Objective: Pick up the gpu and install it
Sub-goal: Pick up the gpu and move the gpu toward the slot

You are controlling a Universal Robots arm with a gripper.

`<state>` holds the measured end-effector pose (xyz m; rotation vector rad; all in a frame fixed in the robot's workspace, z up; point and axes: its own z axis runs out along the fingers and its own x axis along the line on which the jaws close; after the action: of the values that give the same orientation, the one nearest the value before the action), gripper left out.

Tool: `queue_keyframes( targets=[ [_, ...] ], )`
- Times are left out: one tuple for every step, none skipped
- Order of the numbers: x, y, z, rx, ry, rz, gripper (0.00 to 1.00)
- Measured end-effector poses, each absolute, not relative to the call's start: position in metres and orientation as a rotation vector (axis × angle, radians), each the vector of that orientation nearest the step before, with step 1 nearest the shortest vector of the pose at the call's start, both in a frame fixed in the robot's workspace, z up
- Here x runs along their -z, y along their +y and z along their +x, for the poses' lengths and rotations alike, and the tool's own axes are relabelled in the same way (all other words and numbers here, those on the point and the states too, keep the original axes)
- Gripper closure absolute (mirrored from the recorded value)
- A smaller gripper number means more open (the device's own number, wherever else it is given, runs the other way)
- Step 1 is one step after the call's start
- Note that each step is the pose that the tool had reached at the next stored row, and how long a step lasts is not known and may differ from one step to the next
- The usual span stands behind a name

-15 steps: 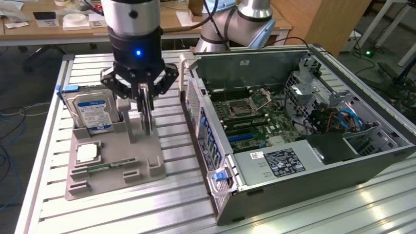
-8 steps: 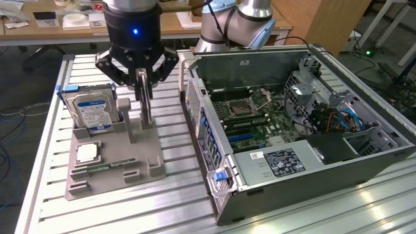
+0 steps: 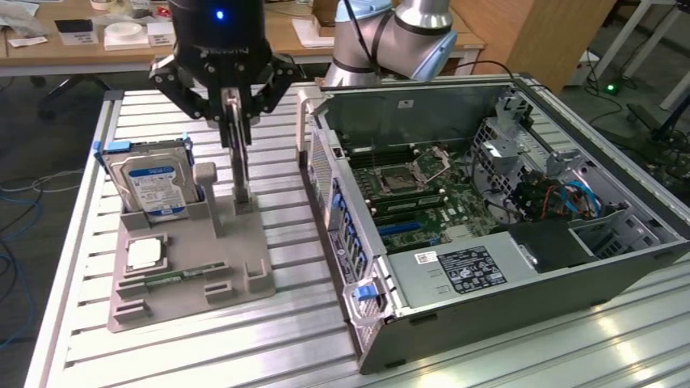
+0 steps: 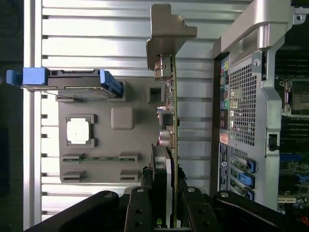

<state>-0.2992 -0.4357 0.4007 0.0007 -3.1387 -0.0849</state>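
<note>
The black gripper pointed straight down. Its two fingers were closed in tight on the top edge of the gpu, a thin flat card with a green board side and a silver metal bracket at one end. The card stood up on its edge. Its low end was right at the grey plastic holder, but I could not tell if it touched it. A silver hard drive with a blue and white label stood in the same holder, near the card. A small square silver chip lay flat there too. The open grey computer case sat just beside the holder, on the exterior view's right, on the silver slatted table. The grey arm rose behind the case.
</note>
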Motion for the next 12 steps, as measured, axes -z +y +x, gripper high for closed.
queue_keyframes(
  targets=[
    [-0.405,-0.436,-0.299,0.085,-3.139,0.001,0.72],
    [-0.409,-0.436,-0.299,0.085,-3.139,0.001,0.72],
    [-0.413,-0.436,-0.299,0.085,-3.139,0.001,0.72],
    [-0.416,-0.436,-0.299,0.085,-3.139,0.001,0.72],
    [-0.420,-0.436,-0.299,0.085,-3.139,0.001,0.72],
    [-0.424,-0.436,-0.299,0.085,-3.139,0.001,0.72],
    [-0.426,-0.436,-0.299,0.085,-3.139,0.001,0.72],
    [-0.426,-0.436,-0.299,0.085,-3.139,0.001,0.72],
    [-0.426,-0.436,-0.299,0.085,-3.139,0.001,0.72],
    [-0.426,-0.436,-0.299,0.085,-3.139,0.001,0.72],
    [-0.426,-0.436,-0.299,0.085,-3.139,0.001,0.72],
    [-0.426,-0.436,-0.299,0.085,-3.139,0.001,0.72]
  ],
)
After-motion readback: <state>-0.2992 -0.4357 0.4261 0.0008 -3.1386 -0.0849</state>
